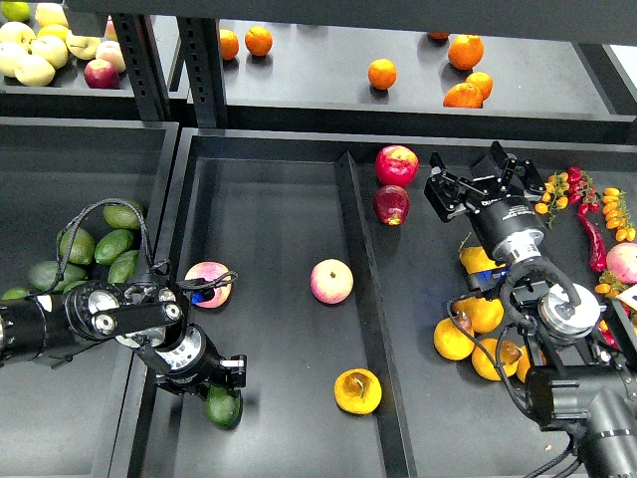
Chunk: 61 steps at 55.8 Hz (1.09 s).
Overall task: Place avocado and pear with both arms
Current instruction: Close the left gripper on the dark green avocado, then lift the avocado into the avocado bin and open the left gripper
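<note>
The dark green avocado (225, 408) lies at the front left of the middle tray (269, 219), partly covered by my left gripper (221, 378). The gripper points down right over the avocado's top; its fingers are dark and I cannot tell them apart. The squat orange-yellow pear (358, 390) with a dark sunken patch rests on the tray floor near the front, beside the divider, with no gripper near it. My right gripper (481, 179) is open and empty, raised over the back of the right compartment.
A pink apple (331, 281) sits mid-tray and another (207, 284) by my left arm. Two red apples (394, 184) lie at the back. Green avocados (100, 247) fill the left bin. Yellow pears (476, 334) lie under my right arm. Chillies (587, 214) lie far right.
</note>
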{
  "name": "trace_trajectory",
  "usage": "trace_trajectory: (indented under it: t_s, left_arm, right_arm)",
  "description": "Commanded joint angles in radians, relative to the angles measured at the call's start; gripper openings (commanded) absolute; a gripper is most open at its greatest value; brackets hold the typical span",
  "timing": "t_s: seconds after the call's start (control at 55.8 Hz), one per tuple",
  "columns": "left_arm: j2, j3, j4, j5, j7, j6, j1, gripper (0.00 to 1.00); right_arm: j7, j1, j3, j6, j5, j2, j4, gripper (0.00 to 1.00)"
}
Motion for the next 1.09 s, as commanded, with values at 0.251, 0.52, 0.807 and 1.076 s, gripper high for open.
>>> trace_trajectory:
  t_s: [0.251,0.52,0.807,1.076]
  left_arm:
    - [0.114,-0.016,-0.024,-0.185,0.0,0.0,-0.192,0.1]
    - [0.276,-0.04,0.017,-0.262,0.0,0.0,-0.303,0.11]
    - [0.427,-0.051,0.084,-0.262,0.0,0.0,-0.223,0.11]
    - [0.384,-0.137,0.23,-0.251,0.0,0.0,-0.076,0.12]
  right_arm:
    - [0.0,-0.016,-0.001,0.0,0.0,0.0,0.008,1.0]
    - [0.0,-0.018,-0.001,0.0,0.001,0.0,0.008,1.0]
    - [0.0,-0.019,-0.007,0.0,0.003,0.0,0.008,0.99]
    - [0.0,-0.032,-0.01,0.001,0.003,0.0,0.015,0.99]
